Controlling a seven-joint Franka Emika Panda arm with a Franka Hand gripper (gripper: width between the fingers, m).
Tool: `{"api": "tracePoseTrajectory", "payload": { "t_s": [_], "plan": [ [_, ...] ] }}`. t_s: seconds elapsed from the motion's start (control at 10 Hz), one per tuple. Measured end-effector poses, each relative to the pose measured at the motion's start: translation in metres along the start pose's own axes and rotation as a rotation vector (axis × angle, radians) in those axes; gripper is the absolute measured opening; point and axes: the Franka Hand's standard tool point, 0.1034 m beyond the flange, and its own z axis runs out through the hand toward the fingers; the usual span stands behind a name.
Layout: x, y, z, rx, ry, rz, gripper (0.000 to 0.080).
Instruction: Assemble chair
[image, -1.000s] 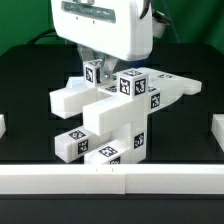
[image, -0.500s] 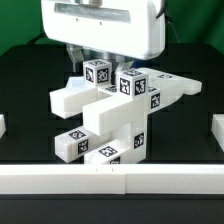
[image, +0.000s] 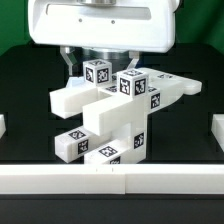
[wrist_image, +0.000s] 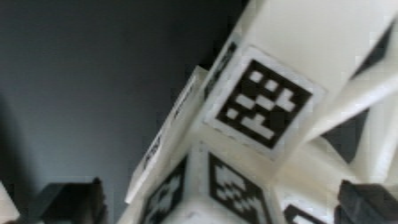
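Jaws: in the wrist view two dark fingers (wrist_image: 71, 200) sit well apart at either side of the frame, spread and pinching nothing; the exterior view shows them just below the arm's housing.
Arm: the large white robot arm (image: 100, 25) fills the upper part of the exterior view, hanging above the parts with its underside near the topmost tagged block.
Chair: the chair (image: 115, 110) stands partly joined in the middle of the desk (image: 30, 130), a stack of white blocks and bars bearing black-and-white tags.
Top of chair: a small tagged cube (image: 97, 71) rises highest, just beside a second tagged block on the exterior view's right.
Wrist close-up: tagged parts of the chair (wrist_image: 267, 100) fill about the right half of the frame, tilted, very near the camera.
Border: a low white rail (image: 110, 180) runs along the desk's near edge.
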Motion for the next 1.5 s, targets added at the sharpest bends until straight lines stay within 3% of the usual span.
{"api": "tracePoseTrajectory", "payload": {
  "t_s": [0.6, 0.9, 1.0, 1.1, 1.2, 1.5],
  "plan": [
    [-0.0004, 0.0045, 0.0015, -0.029, -0.004, -0.493, 0.0648],
    [-0.0002, 0.0075, 0.0021, -0.03, -0.005, -0.504, 0.0623],
    [-0.0003, 0.0075, 0.0022, -0.03, -0.005, -0.493, 0.0449],
    [-0.0003, 0.0076, 0.0023, -0.031, -0.005, -0.477, 0.0449],
    [-0.0002, 0.0077, 0.0021, -0.03, -0.005, -0.477, 0.0265],
    [0.0005, 0.0094, 0.0024, -0.019, 0.0, -0.28, 0.0268]
  ]
}}
